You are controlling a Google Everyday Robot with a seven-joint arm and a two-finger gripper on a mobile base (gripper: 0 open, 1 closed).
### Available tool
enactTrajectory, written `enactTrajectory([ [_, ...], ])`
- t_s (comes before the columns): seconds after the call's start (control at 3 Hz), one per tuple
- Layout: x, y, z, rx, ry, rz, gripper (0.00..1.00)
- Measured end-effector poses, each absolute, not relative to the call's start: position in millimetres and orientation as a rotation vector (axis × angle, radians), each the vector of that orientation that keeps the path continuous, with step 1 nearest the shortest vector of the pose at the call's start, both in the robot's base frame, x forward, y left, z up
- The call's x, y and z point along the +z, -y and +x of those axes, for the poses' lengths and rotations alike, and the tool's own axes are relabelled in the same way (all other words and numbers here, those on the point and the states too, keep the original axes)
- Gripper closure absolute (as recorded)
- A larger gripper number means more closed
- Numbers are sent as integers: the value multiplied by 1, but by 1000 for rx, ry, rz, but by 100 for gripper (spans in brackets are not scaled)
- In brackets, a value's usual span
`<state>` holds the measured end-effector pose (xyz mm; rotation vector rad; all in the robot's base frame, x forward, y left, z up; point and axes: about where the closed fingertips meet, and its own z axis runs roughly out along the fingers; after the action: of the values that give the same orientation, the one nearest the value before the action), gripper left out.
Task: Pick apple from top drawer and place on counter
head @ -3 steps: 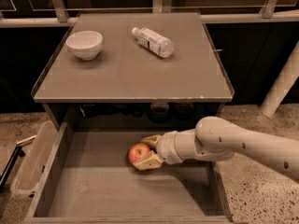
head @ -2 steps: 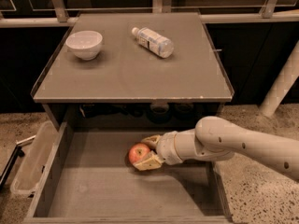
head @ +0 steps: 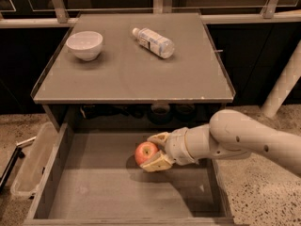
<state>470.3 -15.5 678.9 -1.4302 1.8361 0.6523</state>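
The red apple [head: 145, 152] is in the open top drawer [head: 113, 192], near its middle right. My gripper [head: 147, 153] reaches in from the right. Its two pale fingers [head: 158, 162] are closed on the apple from the back and the front. The apple casts a shadow on the drawer bottom just under it; I cannot tell whether it rests on the bottom. The counter [head: 141, 76] is the flat grey-brown cabinet top above the drawer.
A white bowl [head: 85, 44] stands at the counter's back left. A clear plastic bottle [head: 153, 42] lies on its side at the back middle. A clear plastic bin [head: 30, 161] sits on the floor left of the drawer. A white post [head: 282, 86] stands at the right.
The gripper and the apple have shifted slightly to the right and up. The bowl and the bottle have not moved.
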Motion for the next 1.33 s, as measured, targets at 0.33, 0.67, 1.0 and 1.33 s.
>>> enactTrajectory([
  [0.33,730,29,467,572,-1782,-1453,100],
  [0.67,787,46,474,491,-1734,-1466,100],
  [1.0,834,62,491,452,-1706,-1466,100],
  [1.33,869,70,520,443,-1690,-1467,100],
])
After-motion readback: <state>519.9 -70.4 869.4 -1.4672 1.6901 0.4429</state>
